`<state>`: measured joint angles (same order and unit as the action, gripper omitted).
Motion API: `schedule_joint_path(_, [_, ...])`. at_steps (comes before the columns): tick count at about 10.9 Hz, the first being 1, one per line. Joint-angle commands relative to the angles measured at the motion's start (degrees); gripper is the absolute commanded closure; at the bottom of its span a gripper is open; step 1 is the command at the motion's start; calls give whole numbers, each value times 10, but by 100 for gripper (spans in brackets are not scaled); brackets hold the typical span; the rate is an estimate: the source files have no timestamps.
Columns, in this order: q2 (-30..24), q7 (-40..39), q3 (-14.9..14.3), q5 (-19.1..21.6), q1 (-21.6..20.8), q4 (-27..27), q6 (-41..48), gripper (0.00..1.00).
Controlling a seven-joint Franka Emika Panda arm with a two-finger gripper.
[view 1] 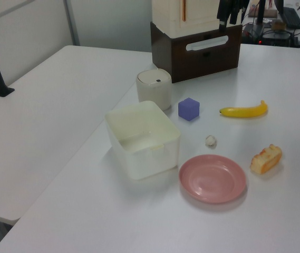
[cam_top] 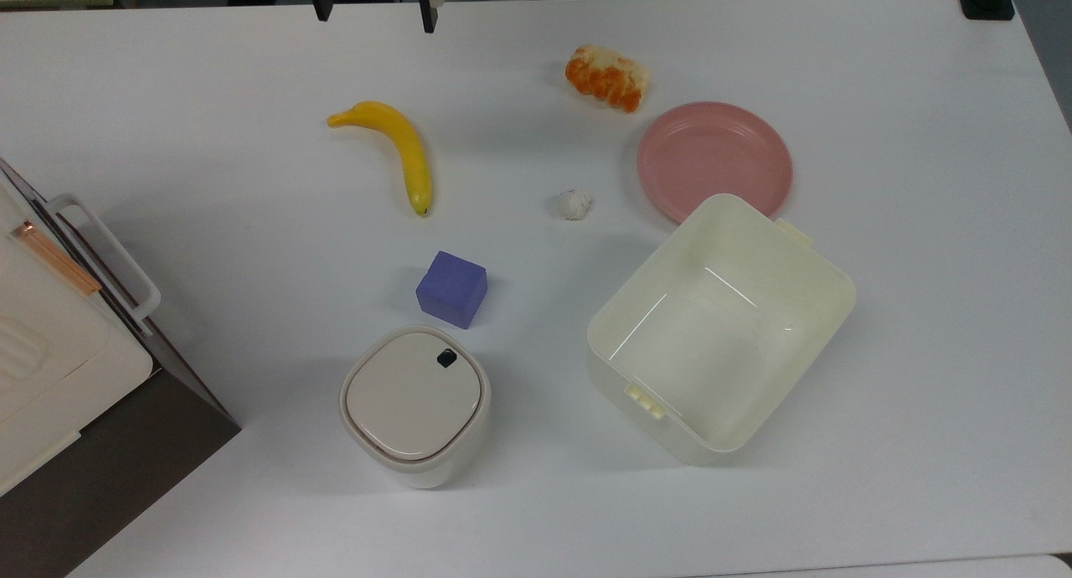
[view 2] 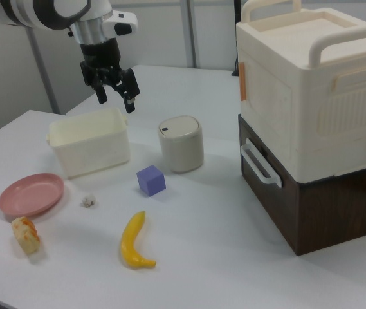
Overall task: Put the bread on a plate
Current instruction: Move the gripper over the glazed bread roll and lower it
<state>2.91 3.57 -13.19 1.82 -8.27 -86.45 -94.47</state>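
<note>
The robot's gripper point(view 2: 116, 95), fingers spread and holding nothing, hangs high above the table while the bread point(cam_top: 608, 78) lies just beside the pink plate point(cam_top: 714, 161), its long axis slanting toward the rim.

Take the plate point(cam_top: 714, 161) as your landmark in the top view: the bread point(cam_top: 608, 77) lies on the table point(cam_top: 921, 268) just beyond its upper-left rim, the small ball point(cam_top: 574, 203) to its lower left, the tub point(cam_top: 722, 327) below it, overlapping its rim.
</note>
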Motion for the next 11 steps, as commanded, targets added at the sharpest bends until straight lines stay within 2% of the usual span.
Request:
schedule_joint_path(1, [-4, -30, 1, 16, 2, -3, -4, 0])
schedule_joint_path(7, [-9, -32, 9, 19, -3, -10, 17, 0])
schedule_joint_path(11, [-26, -36, 31, 19, 1, -43, 14, 0])
